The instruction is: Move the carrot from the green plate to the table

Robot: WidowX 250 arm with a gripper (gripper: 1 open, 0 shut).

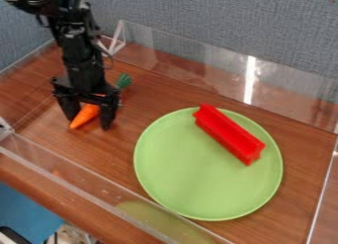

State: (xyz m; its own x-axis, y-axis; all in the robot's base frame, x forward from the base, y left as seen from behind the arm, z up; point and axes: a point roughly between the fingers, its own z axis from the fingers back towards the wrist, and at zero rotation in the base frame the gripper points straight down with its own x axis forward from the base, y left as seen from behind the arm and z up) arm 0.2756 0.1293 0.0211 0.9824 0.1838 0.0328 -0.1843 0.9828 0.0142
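Observation:
The orange carrot (90, 116) lies on the reddish-brown table (172, 90), left of the green plate (199, 179) and apart from it. My gripper (87, 111) stands straight above the carrot, open, with one dark finger on each side of it. The carrot's green top is partly hidden behind the fingers. Whether the fingers still touch the carrot I cannot tell.
A red rectangular block (228, 132) lies on the plate's upper right part. Clear acrylic walls (244, 75) border the table at the back, left and front. A small green piece (123, 80) shows just behind the gripper.

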